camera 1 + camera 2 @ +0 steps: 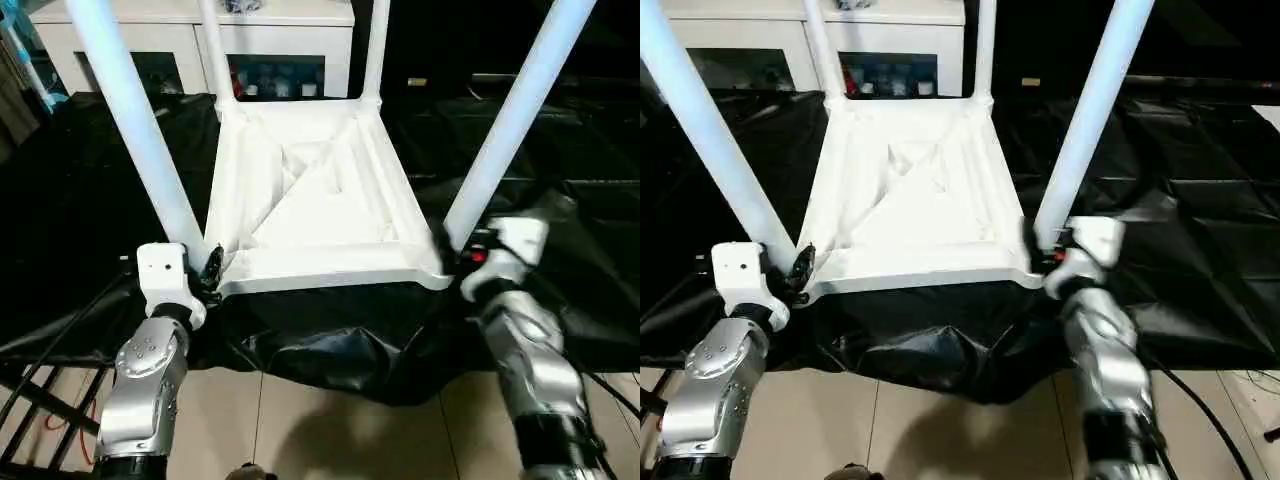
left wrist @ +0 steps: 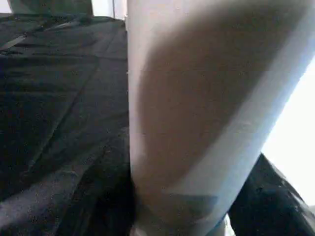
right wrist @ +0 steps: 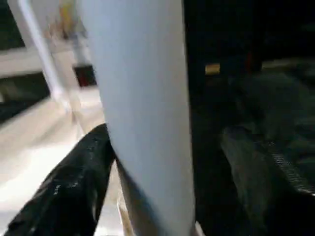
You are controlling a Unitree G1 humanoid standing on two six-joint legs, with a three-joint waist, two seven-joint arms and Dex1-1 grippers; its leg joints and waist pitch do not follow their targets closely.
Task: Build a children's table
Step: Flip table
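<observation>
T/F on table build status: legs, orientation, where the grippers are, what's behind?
1. The tabletop lies underside up on the black-draped work table. True.
2. Only two legs are fitted. False: four legs stand in the corner sockets, including the near left leg and near right leg.
3. The left gripper is at the base of the near left leg. True.
4. The right gripper rests out on the black cloth, away from the table. False: it is at the near right leg's base.
5. A white cabinet stands behind. True.

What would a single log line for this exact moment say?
table top upside down on black-draped table | four legs up | left gripper at near-left leg | right gripper at near-right leg
</observation>
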